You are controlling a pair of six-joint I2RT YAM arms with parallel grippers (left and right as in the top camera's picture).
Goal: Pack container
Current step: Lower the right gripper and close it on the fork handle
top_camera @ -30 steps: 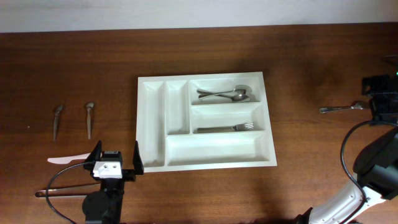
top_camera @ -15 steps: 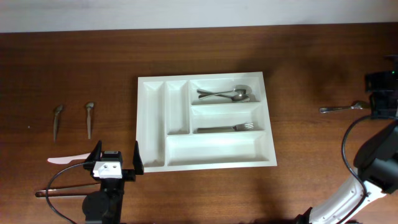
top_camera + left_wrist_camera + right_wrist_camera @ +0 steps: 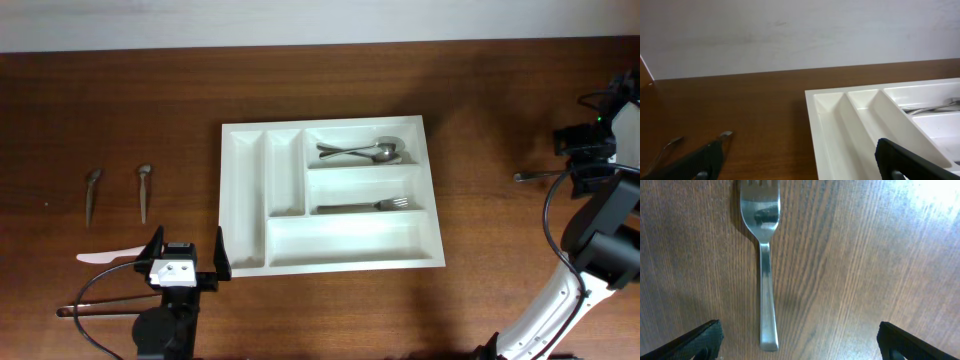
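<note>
The right gripper [image 3: 800,345], jaws wide, hangs over a silver metal fork [image 3: 764,280] that lies nearer one finger. Closing here could skew the handle instead of pinching it. The large white plastic five-compartment cutlery tray [image 3: 340,242] sits well to its left, beside the wide-open left gripper [image 3: 187,250].

One tray [image 3: 340,242], two forks [image 3: 365,207], four spoons [image 3: 352,152]
</note>
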